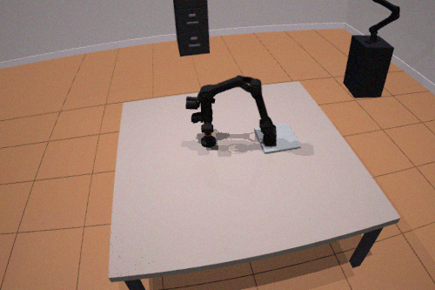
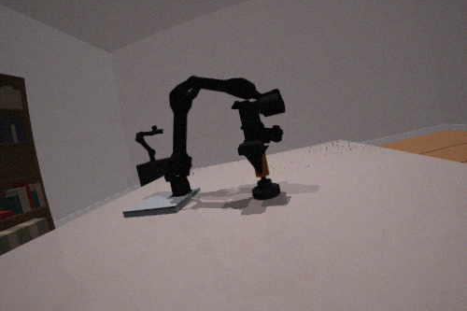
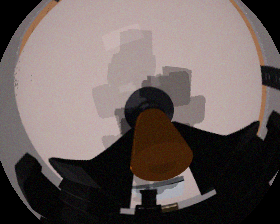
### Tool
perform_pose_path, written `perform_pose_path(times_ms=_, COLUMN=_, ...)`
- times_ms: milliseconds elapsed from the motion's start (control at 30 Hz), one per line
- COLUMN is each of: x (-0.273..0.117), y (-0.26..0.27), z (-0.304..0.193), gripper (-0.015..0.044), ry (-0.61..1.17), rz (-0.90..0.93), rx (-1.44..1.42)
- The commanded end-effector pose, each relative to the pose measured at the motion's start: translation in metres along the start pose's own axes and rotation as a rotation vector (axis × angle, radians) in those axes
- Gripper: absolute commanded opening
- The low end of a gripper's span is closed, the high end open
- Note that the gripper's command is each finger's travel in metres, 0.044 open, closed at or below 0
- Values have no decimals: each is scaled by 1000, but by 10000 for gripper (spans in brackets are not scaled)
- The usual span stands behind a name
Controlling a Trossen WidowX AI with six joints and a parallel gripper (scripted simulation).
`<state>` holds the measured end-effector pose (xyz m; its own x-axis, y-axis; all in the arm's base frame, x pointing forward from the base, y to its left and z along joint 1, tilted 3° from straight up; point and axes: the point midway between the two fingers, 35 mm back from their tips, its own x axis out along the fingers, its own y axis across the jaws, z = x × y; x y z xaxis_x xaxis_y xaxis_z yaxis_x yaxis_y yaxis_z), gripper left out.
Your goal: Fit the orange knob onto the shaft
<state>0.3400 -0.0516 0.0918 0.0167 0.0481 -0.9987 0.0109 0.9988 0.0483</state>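
1 blk cabinet (image 1: pixel 191 15) w/ 3 drawers; 1 bookshelf (image 2: pixel 37 156).

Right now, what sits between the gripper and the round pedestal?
The orange knob, gripped upright above the pedestal; the exterior view shows it.

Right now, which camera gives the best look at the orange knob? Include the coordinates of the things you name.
The wrist view: the knob (image 1: pixel 208 134) (image 2: pixel 264 166) (image 3: pixel 158 145) is large there, its side mostly uncovered between the gripper's fingers. The exterior view shows a strip beside a finger, above the pedestal (image 1: pixel 208 142) (image 2: pixel 266 190) (image 3: pixel 136 106); the top view, only a speck.
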Motion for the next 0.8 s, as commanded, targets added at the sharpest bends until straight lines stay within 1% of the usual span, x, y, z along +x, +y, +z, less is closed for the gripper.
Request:
perform_pose_path(times_ms=0, x=1, y=-1, z=0, gripper=0, ry=0, rz=-5, rx=5)
perform_pose_path(times_ms=767, x=-1, y=-1, z=0, gripper=0, ry=0, rz=-5, rx=5)
